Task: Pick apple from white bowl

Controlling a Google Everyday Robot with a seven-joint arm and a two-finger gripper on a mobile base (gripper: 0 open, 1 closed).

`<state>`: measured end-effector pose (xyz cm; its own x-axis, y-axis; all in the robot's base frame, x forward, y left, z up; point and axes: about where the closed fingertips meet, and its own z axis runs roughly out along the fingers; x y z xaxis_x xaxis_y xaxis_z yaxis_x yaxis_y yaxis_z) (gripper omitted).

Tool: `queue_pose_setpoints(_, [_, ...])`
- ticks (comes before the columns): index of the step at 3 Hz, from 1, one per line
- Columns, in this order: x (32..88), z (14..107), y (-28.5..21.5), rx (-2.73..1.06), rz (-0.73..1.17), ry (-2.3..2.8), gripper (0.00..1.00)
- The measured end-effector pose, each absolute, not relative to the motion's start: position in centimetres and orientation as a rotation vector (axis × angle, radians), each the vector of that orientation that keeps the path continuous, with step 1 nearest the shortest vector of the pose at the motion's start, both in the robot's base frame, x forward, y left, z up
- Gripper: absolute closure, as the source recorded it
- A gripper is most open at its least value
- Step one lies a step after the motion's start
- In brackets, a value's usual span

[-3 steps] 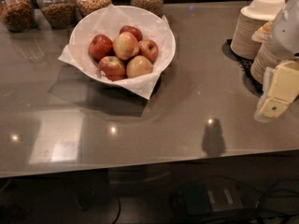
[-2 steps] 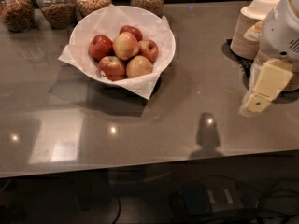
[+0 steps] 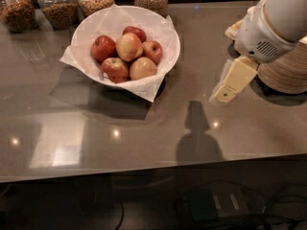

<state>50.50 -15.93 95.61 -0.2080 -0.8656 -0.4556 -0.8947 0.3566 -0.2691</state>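
No legible text, label, brand or number found (jars (image 3: 60,6) and white bowl (image 3: 82,37) checked). Gripper (image 3: 225,94) hangs over the counter (image 3: 144,143), well right of the bowl.

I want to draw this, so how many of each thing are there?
Apples: 6
White bowl: 1
Glass jars: 4
Stacks of tan paper bowls: 2
Gripper, above the table's right side: 1
Total: 14
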Motion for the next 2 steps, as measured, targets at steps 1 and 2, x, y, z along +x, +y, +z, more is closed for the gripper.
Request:
queue_pose_setpoints(1, [52.9,95.8,-12.9,-1.485,0.130,2.000,0.00])
queue_pose_setpoints(2, [55.5,97.1,-8.9,-1.447,0.187,1.887,0.00])
